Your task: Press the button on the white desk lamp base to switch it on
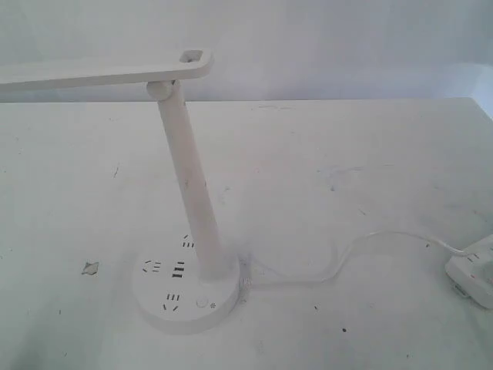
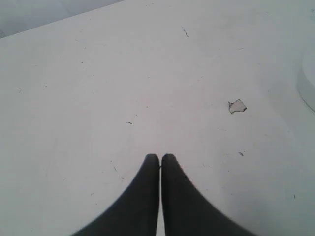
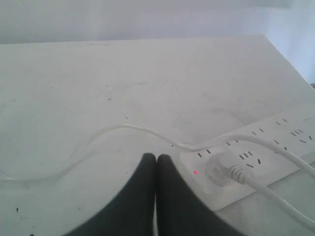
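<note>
The white desk lamp [image 1: 185,169] stands left of centre on the white table, its column leaning and its bar head [image 1: 100,73] reaching left. Its round base [image 1: 185,297] carries dark socket slots, and the small ringed button [image 1: 202,302] sits at the front of the disc. No gripper shows in the exterior view. My left gripper [image 2: 160,157] is shut and empty over bare table, with an edge of the base [image 2: 307,86] far off to one side. My right gripper [image 3: 156,157] is shut and empty beside the power strip.
A white power strip [image 3: 256,152] [image 1: 474,274] lies at the table's right edge, with a red light [image 3: 195,172] and a white plug [image 3: 221,172] in it. A thin white cable [image 1: 347,258] runs from the base to it. A chipped spot [image 1: 91,268] [image 2: 237,105] marks the tabletop.
</note>
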`<state>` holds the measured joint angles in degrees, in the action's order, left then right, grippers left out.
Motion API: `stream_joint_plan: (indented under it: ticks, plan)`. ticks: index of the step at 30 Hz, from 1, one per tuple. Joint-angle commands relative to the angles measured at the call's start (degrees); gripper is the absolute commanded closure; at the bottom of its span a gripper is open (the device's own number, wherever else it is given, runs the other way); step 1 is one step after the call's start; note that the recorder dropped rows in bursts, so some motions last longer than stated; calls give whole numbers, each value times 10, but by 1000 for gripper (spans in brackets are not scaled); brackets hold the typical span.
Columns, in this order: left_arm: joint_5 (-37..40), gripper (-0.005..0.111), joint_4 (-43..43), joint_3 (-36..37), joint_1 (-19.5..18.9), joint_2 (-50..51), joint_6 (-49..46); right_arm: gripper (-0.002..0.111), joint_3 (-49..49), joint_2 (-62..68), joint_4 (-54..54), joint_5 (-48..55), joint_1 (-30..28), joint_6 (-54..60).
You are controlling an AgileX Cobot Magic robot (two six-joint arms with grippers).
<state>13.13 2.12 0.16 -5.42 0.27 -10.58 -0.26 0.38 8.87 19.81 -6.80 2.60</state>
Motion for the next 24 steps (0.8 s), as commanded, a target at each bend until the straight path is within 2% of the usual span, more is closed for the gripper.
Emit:
stream_joint_plan:
  ticks: [1, 9, 11, 16, 24]
  plan:
    - [-2, 106, 3, -2, -1, -3, 0, 108, 3, -4, 0, -1, 1, -3]
    - [-2, 106, 3, -2, -1, -3, 0, 108, 3, -4, -10, -53, 1, 1]
    - [-2, 106, 3, -2, -1, -3, 0, 108, 3, -4, -6, -114, 1, -6]
    - [-2, 106, 3, -2, -1, -3, 0, 108, 3, -4, 121, -304, 1, -234]
    - [-2, 106, 3, -2, -1, -3, 0, 108, 3, -4, 121, -391, 1, -245]
